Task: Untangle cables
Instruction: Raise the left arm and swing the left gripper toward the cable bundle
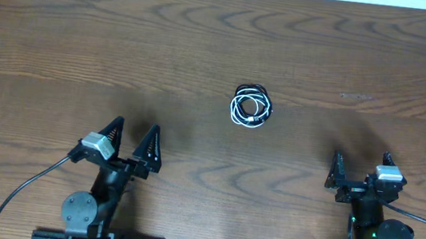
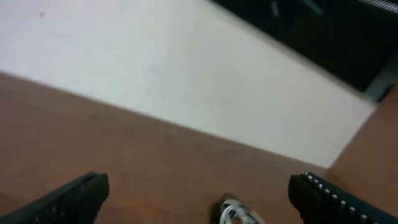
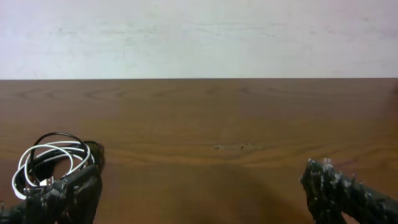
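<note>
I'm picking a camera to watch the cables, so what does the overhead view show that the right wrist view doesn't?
Only overhead: the left gripper, open, and the whole layout, with the cables lying untouched, ahead of and between it and the right gripper. Only right wrist: a low, close look at the cables, white loops among black ones, and a broad pale surface beyond the table. Both: the cables, the wooden table and the right gripper, open.

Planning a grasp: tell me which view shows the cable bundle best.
Overhead: the cables show whole, one coiled white-and-black bundle on the table. Right wrist shows them closer but partly behind its own finger; left wrist catches only a blurred white bit at the bottom edge.
</note>
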Robot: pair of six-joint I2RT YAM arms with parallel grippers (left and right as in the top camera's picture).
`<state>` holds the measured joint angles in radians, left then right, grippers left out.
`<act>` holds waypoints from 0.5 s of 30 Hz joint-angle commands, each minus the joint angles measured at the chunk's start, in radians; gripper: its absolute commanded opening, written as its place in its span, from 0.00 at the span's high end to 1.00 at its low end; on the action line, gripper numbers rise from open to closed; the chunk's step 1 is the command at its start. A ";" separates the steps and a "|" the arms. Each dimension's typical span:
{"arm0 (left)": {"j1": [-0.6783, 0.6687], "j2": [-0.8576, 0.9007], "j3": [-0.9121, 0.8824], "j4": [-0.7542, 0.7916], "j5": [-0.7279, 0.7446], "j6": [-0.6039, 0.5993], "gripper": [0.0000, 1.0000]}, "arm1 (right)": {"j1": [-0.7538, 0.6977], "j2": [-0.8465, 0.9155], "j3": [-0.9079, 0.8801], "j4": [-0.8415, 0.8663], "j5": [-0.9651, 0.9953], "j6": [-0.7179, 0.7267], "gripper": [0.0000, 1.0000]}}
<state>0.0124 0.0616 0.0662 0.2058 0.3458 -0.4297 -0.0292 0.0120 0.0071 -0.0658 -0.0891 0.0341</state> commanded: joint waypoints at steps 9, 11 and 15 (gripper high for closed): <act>0.003 0.182 0.571 -0.393 0.040 0.066 0.02 | 0.005 -0.005 -0.002 -0.005 0.008 0.002 0.01; 0.003 0.262 0.709 -0.540 0.040 0.124 0.02 | 0.005 -0.005 -0.002 -0.005 0.008 0.002 0.01; 0.003 0.458 1.019 -0.875 0.039 0.195 0.02 | 0.005 -0.005 -0.002 -0.005 0.008 0.002 0.01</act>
<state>0.0124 0.3912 0.8726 -0.5236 0.3691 -0.3351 -0.0292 0.0120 0.0071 -0.0666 -0.0891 0.0341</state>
